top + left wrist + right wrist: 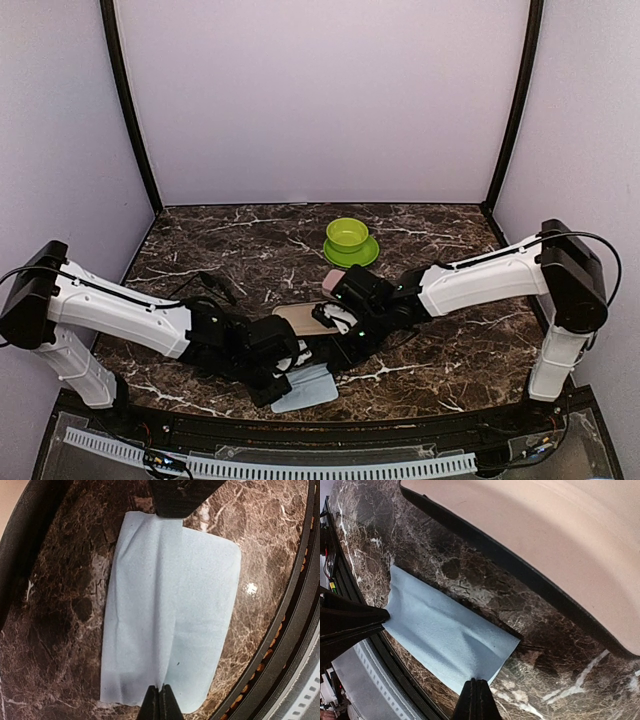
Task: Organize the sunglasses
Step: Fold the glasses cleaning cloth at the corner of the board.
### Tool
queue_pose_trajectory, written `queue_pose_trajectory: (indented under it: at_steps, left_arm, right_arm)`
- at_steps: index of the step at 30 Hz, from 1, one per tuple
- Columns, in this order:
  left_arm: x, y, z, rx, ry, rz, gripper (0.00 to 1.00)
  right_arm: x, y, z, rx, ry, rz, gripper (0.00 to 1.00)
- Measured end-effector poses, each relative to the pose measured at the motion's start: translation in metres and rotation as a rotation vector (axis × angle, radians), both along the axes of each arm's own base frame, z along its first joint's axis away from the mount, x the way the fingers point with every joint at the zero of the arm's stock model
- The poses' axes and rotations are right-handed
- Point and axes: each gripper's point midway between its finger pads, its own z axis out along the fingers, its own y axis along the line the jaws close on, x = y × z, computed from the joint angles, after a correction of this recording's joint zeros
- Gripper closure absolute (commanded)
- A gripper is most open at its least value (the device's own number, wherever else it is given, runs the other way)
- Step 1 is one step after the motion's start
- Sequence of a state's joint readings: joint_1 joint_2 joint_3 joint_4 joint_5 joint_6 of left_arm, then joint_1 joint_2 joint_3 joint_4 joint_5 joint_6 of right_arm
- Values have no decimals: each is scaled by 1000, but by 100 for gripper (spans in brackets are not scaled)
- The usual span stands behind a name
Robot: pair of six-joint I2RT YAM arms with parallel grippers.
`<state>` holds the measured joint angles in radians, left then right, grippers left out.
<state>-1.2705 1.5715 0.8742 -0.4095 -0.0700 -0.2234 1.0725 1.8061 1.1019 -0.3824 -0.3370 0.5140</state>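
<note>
left arm (120,312), right arm (480,280), jaws closed

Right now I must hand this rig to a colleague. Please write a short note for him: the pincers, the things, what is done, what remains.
Left pincer: shut on one edge of the blue cloth.
Right pincer: shut on the opposite edge.
The cloth is being folded at the near edge of the marble table, beside the open case with tan lining. The pink case is farther back, partly hidden.
Sunglasses: a dark pair lies on the table behind the left arm. The lining that shows is bare.
Done: nothing visible. Left: finish folding the cloth, then put the sunglasses away.
</note>
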Motion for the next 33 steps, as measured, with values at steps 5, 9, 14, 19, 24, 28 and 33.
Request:
queue_pose_trajectory:
  at_steps: [5, 9, 14, 19, 24, 28, 33]
  left_arm:
    - [-5, -3, 0, 10, 4, -16, 100]
    - [-8, -3, -1, 25, 8, -29, 100]
    - [-11, -1, -3, 42, 10, -40, 100]
    - [-14, 2, -3, 61, 14, -53, 100]
    - [-14, 2, -4, 70, 15, -61, 100]
    - [-18, 2, -7, 81, 20, -73, 100]
    - [-19, 2, -9, 88, 23, -78, 100]
  right_arm:
    - [-2, 0, 1, 3, 3, 4, 100]
    - [-8, -2, -1, -5, 11, 9, 100]
    - [-17, -2, -3, -13, 22, 15, 100]
    - [-24, -1, -4, -15, 31, 13, 100]
    - [-28, -2, -7, -23, 36, 12, 100]
    - [-29, -1, -7, -22, 39, 8, 100]
    - [-30, -1, -7, -21, 40, 8, 100]
